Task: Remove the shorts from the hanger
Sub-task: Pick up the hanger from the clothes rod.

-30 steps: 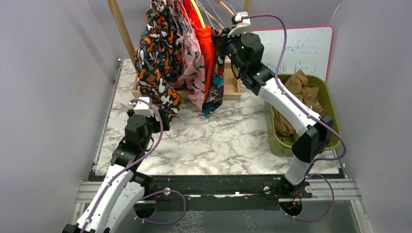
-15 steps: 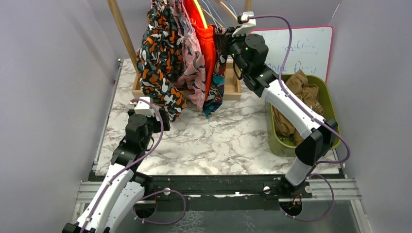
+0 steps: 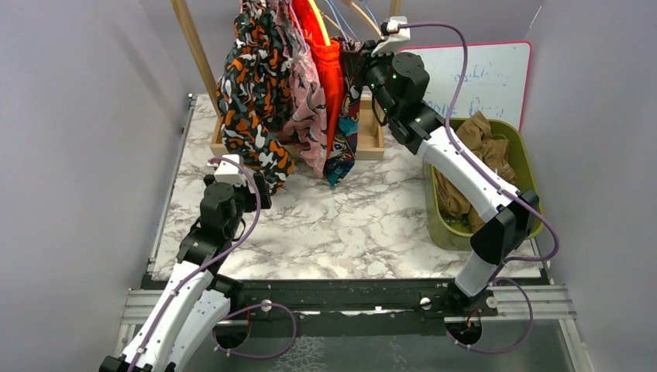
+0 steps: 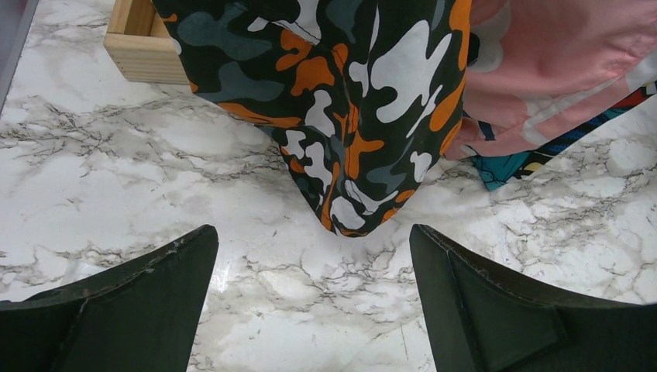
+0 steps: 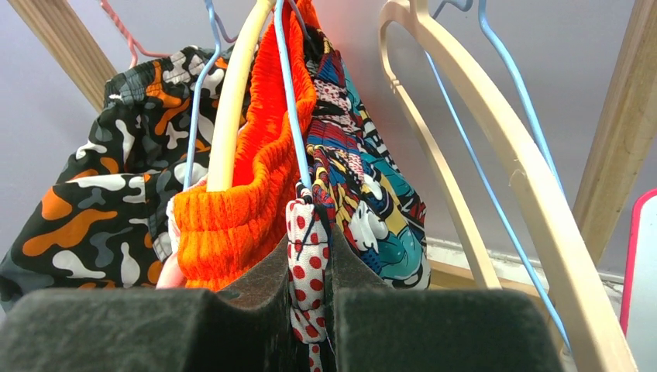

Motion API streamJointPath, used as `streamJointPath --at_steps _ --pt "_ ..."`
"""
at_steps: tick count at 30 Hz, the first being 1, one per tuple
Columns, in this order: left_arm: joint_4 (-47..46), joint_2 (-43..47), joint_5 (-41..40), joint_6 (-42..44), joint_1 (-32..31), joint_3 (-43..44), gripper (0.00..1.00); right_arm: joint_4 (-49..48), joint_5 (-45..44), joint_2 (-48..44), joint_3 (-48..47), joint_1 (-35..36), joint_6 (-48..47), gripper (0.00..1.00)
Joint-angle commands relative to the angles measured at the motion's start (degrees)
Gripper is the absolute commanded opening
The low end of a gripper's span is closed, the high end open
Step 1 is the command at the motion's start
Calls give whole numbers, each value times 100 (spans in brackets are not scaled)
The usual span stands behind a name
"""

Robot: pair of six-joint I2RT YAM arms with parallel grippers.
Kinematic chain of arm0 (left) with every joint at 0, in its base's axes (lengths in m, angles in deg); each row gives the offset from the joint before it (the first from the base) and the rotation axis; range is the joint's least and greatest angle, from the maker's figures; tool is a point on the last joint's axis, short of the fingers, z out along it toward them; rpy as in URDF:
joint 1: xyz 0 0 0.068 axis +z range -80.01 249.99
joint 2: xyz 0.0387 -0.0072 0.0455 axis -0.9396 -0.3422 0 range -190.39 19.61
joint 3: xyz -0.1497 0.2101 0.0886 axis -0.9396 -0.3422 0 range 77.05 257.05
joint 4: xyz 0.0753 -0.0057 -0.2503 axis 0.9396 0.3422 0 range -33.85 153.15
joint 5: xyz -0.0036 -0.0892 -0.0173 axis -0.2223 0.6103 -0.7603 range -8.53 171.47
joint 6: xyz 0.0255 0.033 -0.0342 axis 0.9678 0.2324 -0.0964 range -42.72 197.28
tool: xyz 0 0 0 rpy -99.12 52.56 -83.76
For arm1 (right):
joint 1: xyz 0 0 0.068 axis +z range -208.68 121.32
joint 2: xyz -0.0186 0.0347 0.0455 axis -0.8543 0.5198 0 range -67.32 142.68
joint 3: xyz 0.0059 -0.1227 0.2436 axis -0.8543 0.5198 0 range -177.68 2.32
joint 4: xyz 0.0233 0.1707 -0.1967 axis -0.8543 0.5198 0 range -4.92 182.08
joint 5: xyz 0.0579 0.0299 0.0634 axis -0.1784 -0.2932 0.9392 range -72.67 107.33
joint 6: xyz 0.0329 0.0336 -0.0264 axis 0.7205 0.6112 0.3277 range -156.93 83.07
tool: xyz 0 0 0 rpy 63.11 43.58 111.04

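— Where the counter (image 3: 349, 225) ends at the back, what hangs?
— Your shorts (image 3: 256, 101), bunched on hangers (image 5: 232, 101) above the wooden tray (image 4: 135, 54).
— And your grip?
— Your right fingers (image 5: 267, 291) are clamped on a red-spotted fold of the multicolour pair (image 5: 372, 186), high up; your left fingers (image 4: 132, 302) stand wide apart above the counter, near the blotch pair (image 4: 349, 116) and its hem.

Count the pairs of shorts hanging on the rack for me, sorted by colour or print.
Black-orange-white blotch print shorts: 1
Pink print shorts: 1
Bright orange shorts: 1
Multicolour print shorts: 1
Total hanging, as far as the views show: 4
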Motion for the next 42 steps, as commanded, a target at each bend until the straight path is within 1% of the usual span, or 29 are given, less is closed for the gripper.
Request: streamJointPath --at_steps 1,6,12,16,21,23,26,31,35,39,42 --pt "-100 59 99 45 27 -44 96 -734 -221 -317 -362 27 153 1" --pt "-98 40 110 45 32 -39 96 -557 -265 -313 -537 27 235 1" --pt "-92 58 100 45 29 -44 96 -599 -208 -439 -409 24 316 1" --pt "-92 45 109 45 24 -40 96 -616 -348 -515 -390 27 284 1" --pt "-97 55 109 45 26 -48 96 -851 -535 -810 30 27 172 1" --pt "-97 47 121 45 25 -38 96 -669 -459 -844 2 26 140 1" --pt "-91 48 126 45 25 -42 96 -653 -308 -991 261 22 135 1" --pt "-89 67 118 45 27 -44 96 -344 144 -1263 545 27 146 1" --pt "-93 67 113 45 32 -43 96 -214 194 -1668 1011 27 122 1" --pt "-92 59 123 37 29 -46 96 306 334 -1975 1244 27 43 1" --pt "-89 61 134 37 28 -45 96 375 437 -2421 1790 27 54 1"
